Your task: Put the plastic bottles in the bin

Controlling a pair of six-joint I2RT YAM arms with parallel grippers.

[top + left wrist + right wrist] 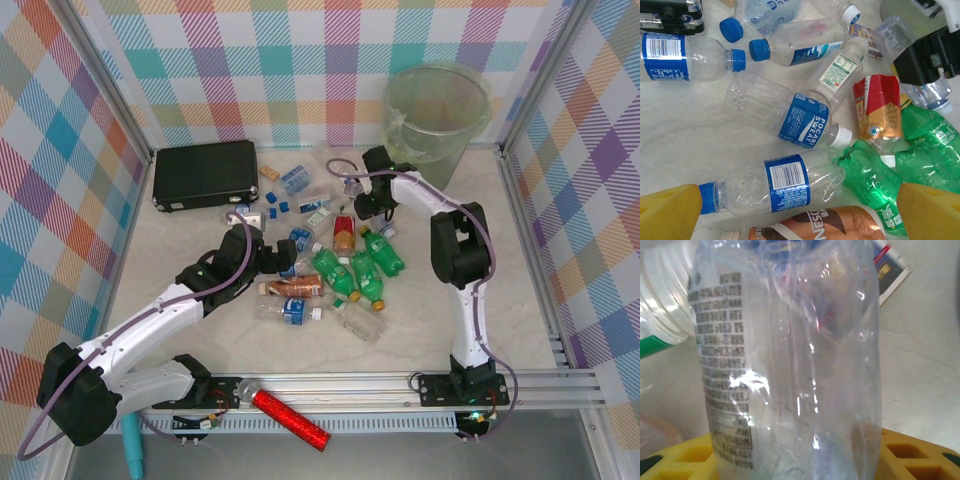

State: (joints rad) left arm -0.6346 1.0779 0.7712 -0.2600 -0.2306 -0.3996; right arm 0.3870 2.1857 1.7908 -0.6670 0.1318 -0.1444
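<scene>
The left gripper (800,212) hangs, jaws wide apart, over the bottles (330,272) heaped mid-table. The right gripper (376,208) has a clear bottle (790,365) between its jaws; whether they clamp it I cannot tell, so this looks like the pick-up. Next: a firm hold, then a lift into the bin (437,110) just beyond.

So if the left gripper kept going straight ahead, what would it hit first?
Probably the clear bottle with the blue barcode label, between the left gripper's open jaws; depth is unclear, so perhaps the brown bottle.
</scene>
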